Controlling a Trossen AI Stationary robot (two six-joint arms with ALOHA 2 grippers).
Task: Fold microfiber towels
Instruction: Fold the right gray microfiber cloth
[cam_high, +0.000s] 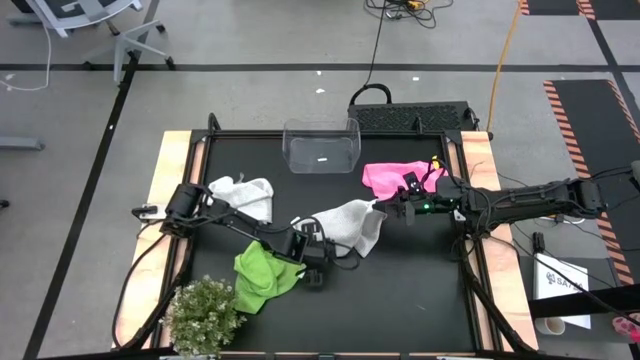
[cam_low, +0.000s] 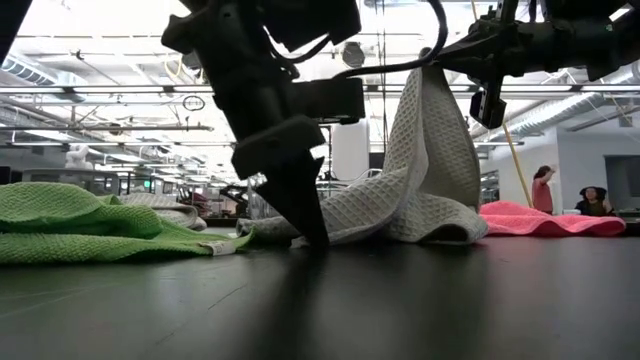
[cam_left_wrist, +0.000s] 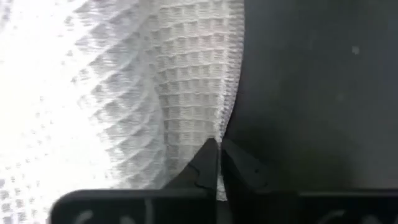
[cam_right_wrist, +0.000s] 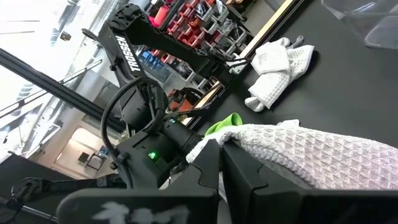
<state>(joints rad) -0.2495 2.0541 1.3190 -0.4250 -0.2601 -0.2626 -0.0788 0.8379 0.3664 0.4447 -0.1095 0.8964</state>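
The table carried four towels, none yet folded as far as the views showed. The white waffle towel at the centre was in work: the right end effector was clamped on its three-o'clock corner and held it lifted, while the left end effector had closed on its seven-o'clock edge against the table, probably pinching only the hem. The lime green towel lay rumpled at seven o'clock, the pink towel at one o'clock, and the second white towel bunched at ten o'clock. All folding remained ahead.
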